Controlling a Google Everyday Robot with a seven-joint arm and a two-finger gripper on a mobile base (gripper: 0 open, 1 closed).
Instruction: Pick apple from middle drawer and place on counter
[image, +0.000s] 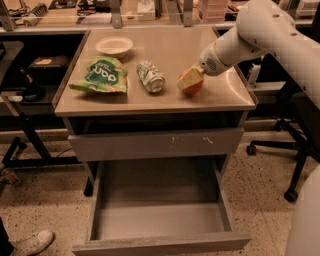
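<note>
The red-orange apple (193, 86) is on or just above the right part of the beige counter (165, 102), right of the crushed can. My gripper (189, 79) reaches in from the upper right, and its beige fingers (187, 80) are closed around the top and front of the apple. The middle drawer (160, 220) is pulled wide open below; its grey inside is bare.
On the counter lie a crushed can (150, 76), a green snack bag (102, 75) and a white bowl (114, 46). A shut drawer front with white scuffs (155, 143) sits above the open drawer. An office chair base (290, 150) stands at the right, and a shoe (31, 243) at lower left.
</note>
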